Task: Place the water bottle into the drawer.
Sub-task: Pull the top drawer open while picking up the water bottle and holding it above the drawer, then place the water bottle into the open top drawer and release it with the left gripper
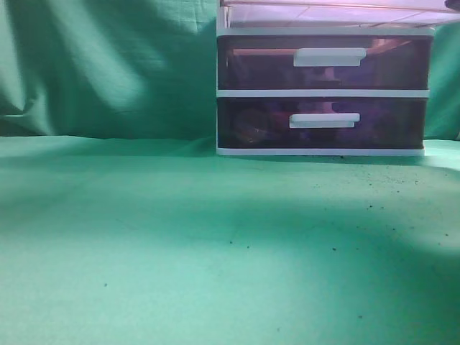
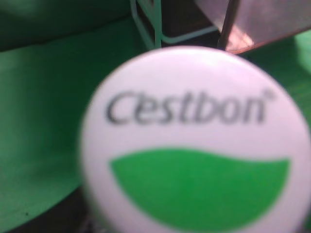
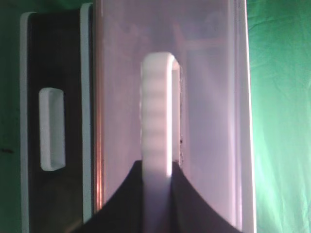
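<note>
The water bottle's white cap [image 2: 194, 141], printed "Cestbon" over a green patch, fills the left wrist view, seen end on. It hides my left gripper's jaws, which hold the bottle in the air. The bottle does not show in the exterior view. The drawer [image 3: 209, 97] is pulled out of the white-framed unit; its translucent purple-pink wall fills the right wrist view. My right gripper [image 3: 158, 194] is shut on its white bar handle [image 3: 158, 111]. The drawer's underside shows at the top of the exterior view [image 1: 338, 11]. A corner of it lies beyond the cap [image 2: 272, 24].
Two like dark drawers stay closed below, the upper one [image 1: 251, 65] and the lower one [image 1: 251, 122], each with a white handle. The upper one also shows in the right wrist view [image 3: 52, 128]. Green cloth [image 1: 180, 251] covers the table and backdrop.
</note>
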Controlling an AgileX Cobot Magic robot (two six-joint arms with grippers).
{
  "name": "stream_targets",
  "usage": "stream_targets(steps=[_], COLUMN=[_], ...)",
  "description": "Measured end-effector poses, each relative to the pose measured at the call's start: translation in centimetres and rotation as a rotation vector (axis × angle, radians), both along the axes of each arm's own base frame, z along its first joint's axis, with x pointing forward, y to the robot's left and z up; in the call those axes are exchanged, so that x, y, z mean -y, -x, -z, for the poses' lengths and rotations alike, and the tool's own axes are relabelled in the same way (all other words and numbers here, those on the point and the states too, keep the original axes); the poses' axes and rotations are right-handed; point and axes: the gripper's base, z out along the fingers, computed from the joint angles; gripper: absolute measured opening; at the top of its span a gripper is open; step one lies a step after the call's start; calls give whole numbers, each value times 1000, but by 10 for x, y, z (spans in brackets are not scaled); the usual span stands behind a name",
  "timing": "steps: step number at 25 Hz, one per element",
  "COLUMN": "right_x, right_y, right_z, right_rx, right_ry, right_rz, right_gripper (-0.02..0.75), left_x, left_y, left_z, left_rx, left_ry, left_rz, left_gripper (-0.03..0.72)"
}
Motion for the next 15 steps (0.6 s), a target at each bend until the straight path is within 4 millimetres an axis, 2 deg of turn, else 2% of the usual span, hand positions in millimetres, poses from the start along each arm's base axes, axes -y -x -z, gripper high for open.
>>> stream_targets(steps=[4, 7, 12, 15], right_x=[0, -1, -1, -1], right_y=[3, 3, 3, 3], right_z=[2, 2, 2, 2], right_rx=[-1, 0, 0, 0], right_ry=[0, 4, 4, 5], right_rz=[-6, -9, -9, -9], right_gripper=[84, 84, 84, 84], left_x=[7, 20, 51, 79], left_y=[-3, -14, -48, -70], left_z=[-32, -65, -112, -123], left_rx=[170, 335, 441, 436], left_ry=[88, 184, 311, 340], left_rz=[61, 119, 147, 168], left_gripper=[297, 297, 297, 297])
